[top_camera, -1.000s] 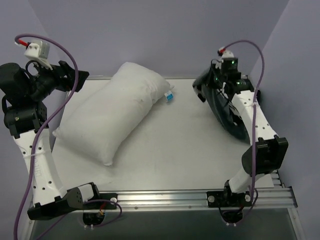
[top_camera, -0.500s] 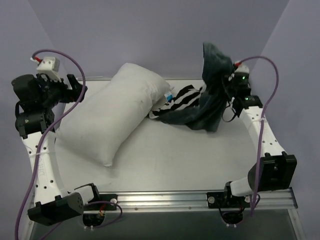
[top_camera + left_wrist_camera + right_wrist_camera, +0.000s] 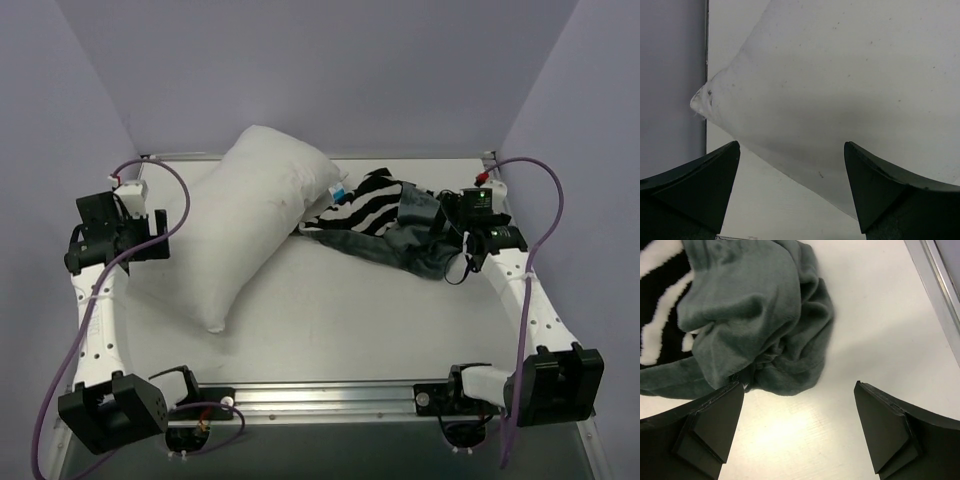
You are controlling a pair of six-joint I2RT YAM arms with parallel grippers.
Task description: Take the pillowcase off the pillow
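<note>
So the pillow [image 3: 245, 225] is lying bare on the tabletop [image 3: 340, 310], running diagonally, with its little blue-and-white tag [image 3: 340, 190] at the far right corner; no cover on it anywhere I can see, just plain white.

The pillowcase [image 3: 385, 215] is in a crumpled heap just right of the pillow, one end touching that tag corner; part of it shows zebra stripes and the rest shows a grey-green plush side, so I'd guess it's partly inside out, which is how a case tends to end up when it's peeled off from one end.

The right gripper [image 3: 797, 390] sits at the end of the heap farthest from the pillow, spread wide, nothing in it; its wrist view shows bare tabletop between the fingers and the plush bunched just ahead of the left one.

The left gripper [image 3: 791, 147] is off the pillow's left side, also fully spread and empty; its camera looks at a pillow corner ahead of the fingers, apart from them. My read is that this is the side to steady the pillow from, while the other arm handles the fabric.

Judging by how it all lies, the job looks pretty much done.
</note>
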